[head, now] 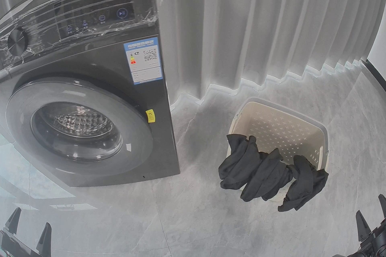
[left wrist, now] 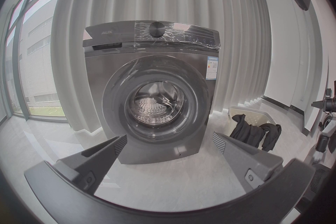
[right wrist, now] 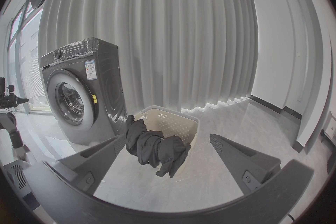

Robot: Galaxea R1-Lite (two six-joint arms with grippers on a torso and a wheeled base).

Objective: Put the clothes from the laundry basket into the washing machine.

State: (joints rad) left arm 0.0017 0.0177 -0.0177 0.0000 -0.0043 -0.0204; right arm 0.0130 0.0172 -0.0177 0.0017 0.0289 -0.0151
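From the head we look forward and down at the floor (head: 201,221), with the washing machine (head: 80,109) on our left and the laundry basket (head: 281,125) on our right, both near. Our left wrist camera sits low behind the left hand (left wrist: 168,136), facing the machine head-on, the basket beside it. Our right wrist camera, behind the right hand (right wrist: 167,137), faces the basket closely, the machine farther off. All three views share machine, basket and curtain (head: 261,9).

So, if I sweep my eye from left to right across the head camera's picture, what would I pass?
washing machine → dark clothes draped over the near rim of the laundry basket → right claw at the bottom corner.
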